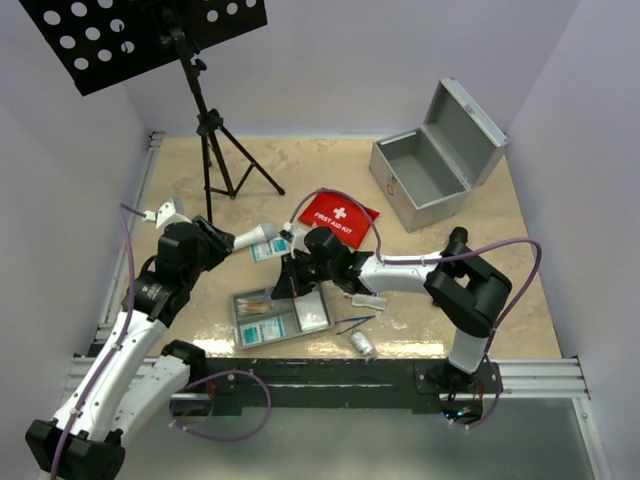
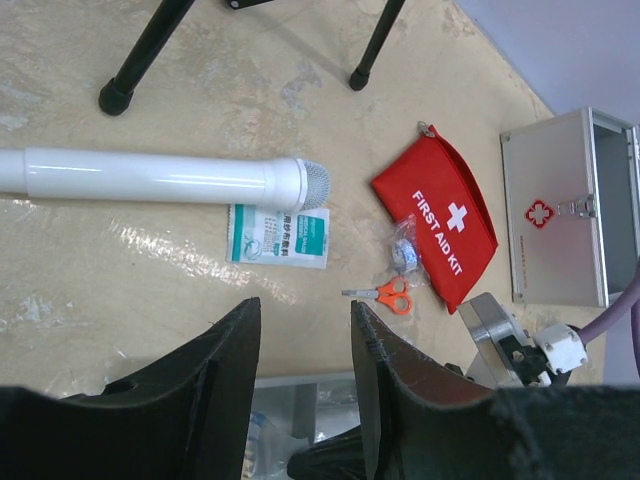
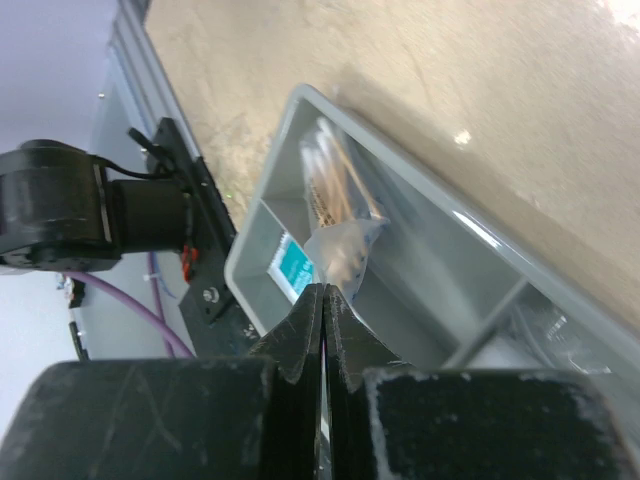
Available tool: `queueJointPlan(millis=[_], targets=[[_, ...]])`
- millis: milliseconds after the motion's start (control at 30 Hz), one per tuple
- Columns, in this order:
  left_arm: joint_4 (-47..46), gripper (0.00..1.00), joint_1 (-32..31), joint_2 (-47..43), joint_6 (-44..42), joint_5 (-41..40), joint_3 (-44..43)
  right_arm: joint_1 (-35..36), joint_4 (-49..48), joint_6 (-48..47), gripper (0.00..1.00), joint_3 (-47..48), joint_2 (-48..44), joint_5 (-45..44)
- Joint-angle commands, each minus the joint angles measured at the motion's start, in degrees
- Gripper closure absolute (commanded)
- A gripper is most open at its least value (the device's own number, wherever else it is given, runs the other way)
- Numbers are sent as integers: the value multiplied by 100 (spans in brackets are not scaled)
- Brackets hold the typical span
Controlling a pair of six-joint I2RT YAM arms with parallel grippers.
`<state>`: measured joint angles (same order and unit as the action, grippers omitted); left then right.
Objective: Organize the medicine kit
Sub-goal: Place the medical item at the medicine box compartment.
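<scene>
Grey tray (image 1: 292, 322), long axis left-right

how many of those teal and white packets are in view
2. One teal packet lies on the table by the white tube. The other sits in a corner compartment of the grey tray. Others may be hidden.
</scene>
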<state>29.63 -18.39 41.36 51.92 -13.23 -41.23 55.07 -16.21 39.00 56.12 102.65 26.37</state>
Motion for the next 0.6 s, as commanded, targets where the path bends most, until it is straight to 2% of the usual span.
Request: queueJointPlan(millis=[0,67,200,267,367,567], targets=[[-229,55,29,47,72,58,98,39,143,-165,100,-57,-122,-438],[-290,54,29,73,81,84,124,21,337,-253,100,-5,-192,-685],[-317,55,29,135,73,128,124,4,627,-393,68,48,-403,-1072],[-326,55,29,135,64,128,133,4,767,-446,59,118,-535,-1230],[-361,55,37,126,64,128,151,4,978,-560,53,294,-685,-1450],[-414,55,29,135,46,207,247,21,1312,-771,50,751,-879,-1731]])
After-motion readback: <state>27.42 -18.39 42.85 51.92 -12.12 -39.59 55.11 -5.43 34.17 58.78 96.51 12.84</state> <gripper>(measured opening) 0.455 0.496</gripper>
